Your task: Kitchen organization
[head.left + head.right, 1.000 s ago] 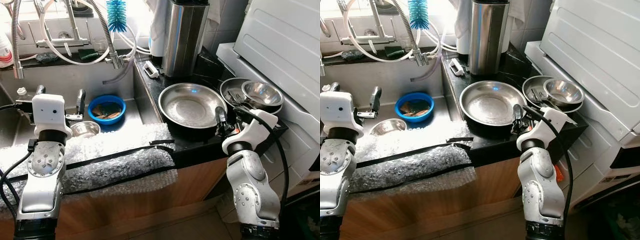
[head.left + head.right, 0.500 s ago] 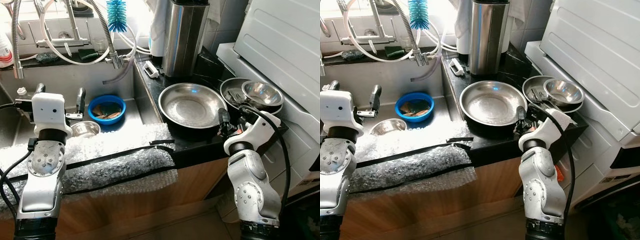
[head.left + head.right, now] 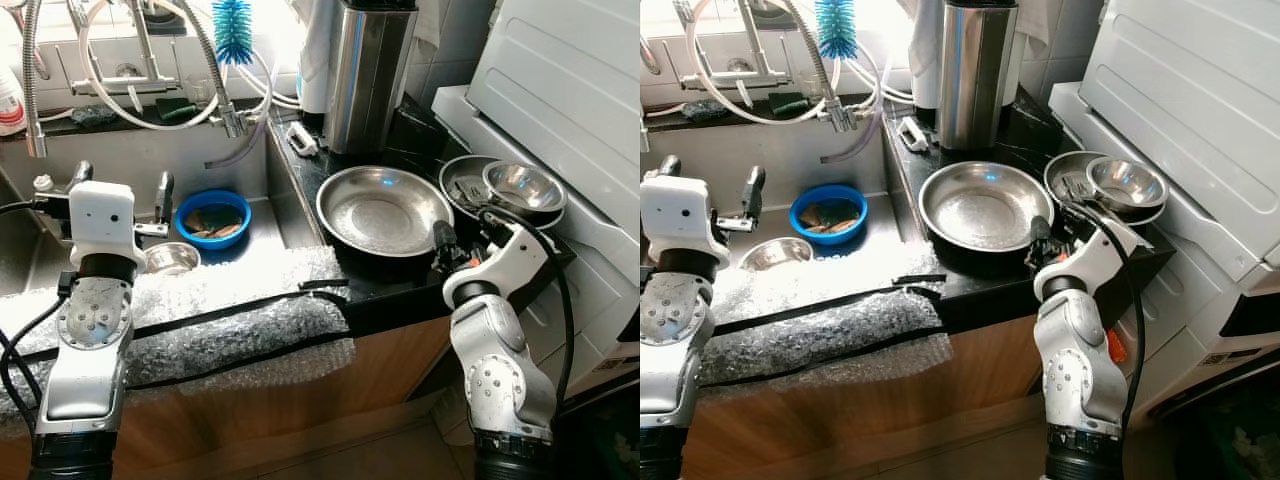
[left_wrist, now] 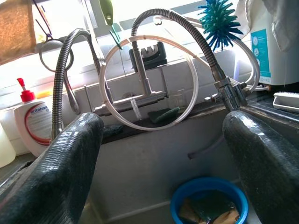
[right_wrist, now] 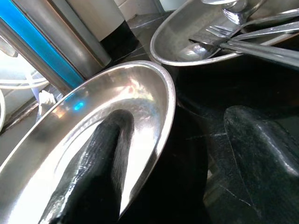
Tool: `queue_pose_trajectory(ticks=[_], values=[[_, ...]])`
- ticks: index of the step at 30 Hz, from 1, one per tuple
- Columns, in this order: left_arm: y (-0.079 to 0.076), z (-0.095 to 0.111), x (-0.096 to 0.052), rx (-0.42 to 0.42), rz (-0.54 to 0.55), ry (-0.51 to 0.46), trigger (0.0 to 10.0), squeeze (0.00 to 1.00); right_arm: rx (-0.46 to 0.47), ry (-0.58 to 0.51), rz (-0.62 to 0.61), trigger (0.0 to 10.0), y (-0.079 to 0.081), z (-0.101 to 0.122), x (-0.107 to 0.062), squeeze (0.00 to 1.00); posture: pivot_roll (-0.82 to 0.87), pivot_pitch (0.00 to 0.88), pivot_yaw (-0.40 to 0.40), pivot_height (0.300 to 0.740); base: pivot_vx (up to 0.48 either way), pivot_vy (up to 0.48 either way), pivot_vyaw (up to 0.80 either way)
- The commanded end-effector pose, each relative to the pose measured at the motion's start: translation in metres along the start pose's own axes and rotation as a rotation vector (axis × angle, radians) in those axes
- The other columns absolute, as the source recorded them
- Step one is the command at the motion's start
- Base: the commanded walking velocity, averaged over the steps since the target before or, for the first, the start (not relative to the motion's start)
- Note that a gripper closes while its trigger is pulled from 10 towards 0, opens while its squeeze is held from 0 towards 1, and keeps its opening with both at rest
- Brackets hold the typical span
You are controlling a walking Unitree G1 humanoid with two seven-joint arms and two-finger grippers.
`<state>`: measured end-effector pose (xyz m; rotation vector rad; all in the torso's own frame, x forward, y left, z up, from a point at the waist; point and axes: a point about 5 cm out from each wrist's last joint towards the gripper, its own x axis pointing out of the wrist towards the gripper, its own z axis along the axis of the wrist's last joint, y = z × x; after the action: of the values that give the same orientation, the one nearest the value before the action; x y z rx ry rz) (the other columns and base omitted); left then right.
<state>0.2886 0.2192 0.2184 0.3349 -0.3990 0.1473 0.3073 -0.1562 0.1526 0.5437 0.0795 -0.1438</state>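
Astride the near rim of the large steel pan (image 3: 383,210), the right gripper (image 5: 173,154) has its fingers apart, one inside, one outside on the black desk (image 3: 400,285). Beyond the pan, a steel dish (image 3: 470,185) holds cutlery and a small bowl (image 3: 524,186). Above the sink (image 3: 260,225), the left gripper (image 4: 163,154) is spread; a blue bowl (image 3: 213,218) holds scraps.

I have both arms raised, forearms upright in the lower half of the frame. The left arm stands at lower left, its white wrist block uppermost; the left end effector (image 3: 120,190) points away from me, fingers spread wide apart. The right arm rises at lower right, wrist bent toward frame centre. The right end effector (image 5: 187,154) is parted, one finger (image 5: 93,168) well separated from the other.
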Motion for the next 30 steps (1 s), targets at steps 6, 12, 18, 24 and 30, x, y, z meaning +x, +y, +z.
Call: queue_pose_trajectory(ticks=[6, 12, 18, 24, 30], values=[[-0.004, 0.005, 0.003, -0.004, -0.009, -0.025, 10.0, 0.0, 0.028, 0.003, 0.006, 10.0, 0.005, 0.004, 0.005, 0.0, -0.06, 0.0, -0.063, 0.727, 0.0, 0.0, 0.0], [-0.005, 0.004, 0.002, -0.002, -0.009, -0.021, 10.0, 0.0, 0.044, 0.022, 0.002, 10.0, 0.007, 0.001, 0.008, 0.0, -0.06, 0.0, -0.065, 0.727, 0.0, 0.0, 0.0], [-0.006, 0.003, 0.002, -0.004, -0.017, -0.019, 10.0, 0.0, 0.083, 0.043, -0.005, 8.5, 0.006, -0.002, 0.009, 0.0, -0.06, 0.0, -0.064, 0.727, 0.0, 0.0, 0.0], [-0.007, 0.004, 0.004, -0.001, -0.022, -0.024, 10.0, 0.0, 0.117, 0.071, -0.03, 2.6, 0.003, -0.007, 0.01, 0.0, -0.05, 0.0, -0.062, 0.727, 0.0, 0.0, 0.0], [-0.008, 0.004, 0.004, 0.001, -0.025, -0.024, 10.0, 0.0, 0.124, 0.074, -0.018, 0.0, 0.005, -0.007, 0.011, 0.0, -0.05, 0.0, -0.062, 0.727, 0.0, 0.0, 0.0]])
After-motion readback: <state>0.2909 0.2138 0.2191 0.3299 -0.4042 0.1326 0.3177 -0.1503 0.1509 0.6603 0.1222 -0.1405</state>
